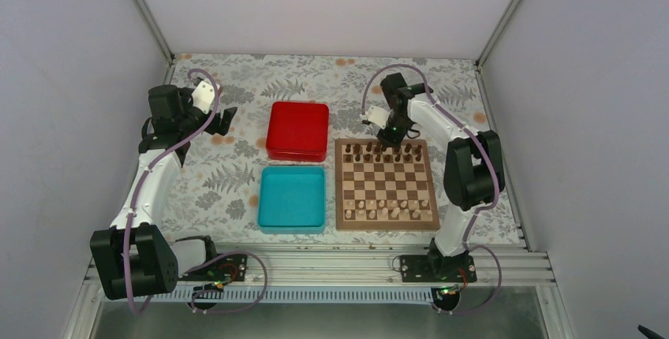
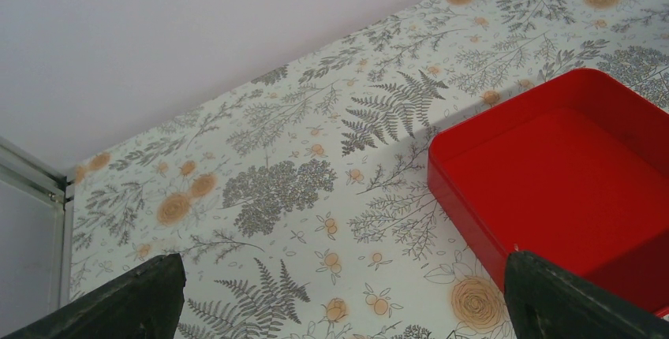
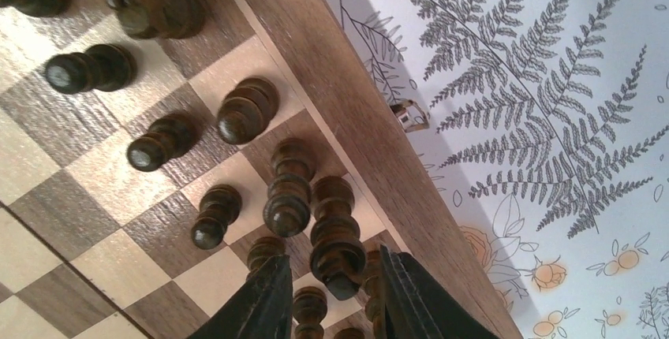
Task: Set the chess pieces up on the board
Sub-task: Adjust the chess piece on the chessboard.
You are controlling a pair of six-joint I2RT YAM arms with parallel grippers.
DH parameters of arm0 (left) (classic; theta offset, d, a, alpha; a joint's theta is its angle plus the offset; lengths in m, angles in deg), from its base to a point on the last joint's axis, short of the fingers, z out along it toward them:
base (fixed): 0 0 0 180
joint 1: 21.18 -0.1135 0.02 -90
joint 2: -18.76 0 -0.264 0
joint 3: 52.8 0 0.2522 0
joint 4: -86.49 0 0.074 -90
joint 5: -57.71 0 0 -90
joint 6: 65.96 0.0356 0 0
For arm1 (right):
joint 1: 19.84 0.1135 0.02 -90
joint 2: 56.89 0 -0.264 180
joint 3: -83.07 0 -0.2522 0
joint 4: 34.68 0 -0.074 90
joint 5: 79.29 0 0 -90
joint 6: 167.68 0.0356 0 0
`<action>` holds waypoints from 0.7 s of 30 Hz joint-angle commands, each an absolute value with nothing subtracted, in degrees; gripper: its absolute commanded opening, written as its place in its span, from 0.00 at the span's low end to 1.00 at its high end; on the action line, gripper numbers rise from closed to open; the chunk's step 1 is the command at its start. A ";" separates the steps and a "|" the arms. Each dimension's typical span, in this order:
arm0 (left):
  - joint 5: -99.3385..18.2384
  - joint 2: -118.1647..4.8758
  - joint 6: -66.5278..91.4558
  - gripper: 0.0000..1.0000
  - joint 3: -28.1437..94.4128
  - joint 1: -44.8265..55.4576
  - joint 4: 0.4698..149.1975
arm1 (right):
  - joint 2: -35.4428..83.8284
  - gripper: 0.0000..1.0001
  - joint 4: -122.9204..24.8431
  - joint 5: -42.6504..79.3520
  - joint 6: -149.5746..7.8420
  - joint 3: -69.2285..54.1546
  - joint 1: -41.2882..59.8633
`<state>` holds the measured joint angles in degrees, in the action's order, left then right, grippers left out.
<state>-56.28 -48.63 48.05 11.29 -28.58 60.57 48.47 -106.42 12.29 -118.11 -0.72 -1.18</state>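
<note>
Red box (image 1: 297,130), teal tray (image 1: 292,199) beside the board (image 1: 386,184) on floral desk (image 1: 229,173); left claw (image 2: 343,280) spread, right claw (image 3: 334,266) straddling a dark piece (image 3: 335,229), grip unclear.

The dark chess pieces (image 3: 288,205) crowded the two far rows of the board (image 1: 386,183), with only narrow gaps between them. The right gripper (image 3: 331,284) had its fingers (image 3: 264,299) apart on either side of one back-row piece, with neighbours just beside them. The board's middle rows lay bare. Pale pieces (image 1: 386,211) lined the near rows. The red box (image 1: 297,130) and teal tray (image 1: 292,199) stood just left of the board, leaving a slim strip of counter (image 1: 229,177). Open counter lay under the left gripper (image 2: 339,307), with the red box's wall near its right finger.
</note>
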 commanded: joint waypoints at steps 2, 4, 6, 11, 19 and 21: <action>-56.92 -48.82 48.65 1.00 11.39 -29.01 61.34 | 49.61 0.29 -105.22 10.73 -117.59 -2.18 -1.99; -56.94 -48.70 48.61 1.00 11.42 -29.01 61.32 | 49.70 0.28 -105.03 10.75 -117.54 -2.26 -1.99; -56.90 -48.62 48.65 1.00 11.41 -29.01 61.31 | 49.79 0.26 -104.80 10.86 -117.41 -2.33 -1.93; -56.89 -48.54 48.60 1.00 11.34 -28.99 61.33 | 49.50 0.26 -104.82 13.05 -117.67 -2.08 -1.99; -56.77 -48.47 48.65 1.00 11.33 -29.01 61.31 | 50.25 0.20 -104.58 13.04 -117.71 -2.36 -1.96; -56.84 -48.40 48.65 1.00 11.33 -28.98 61.31 | 50.40 0.17 -104.19 12.96 -117.51 -2.52 -1.96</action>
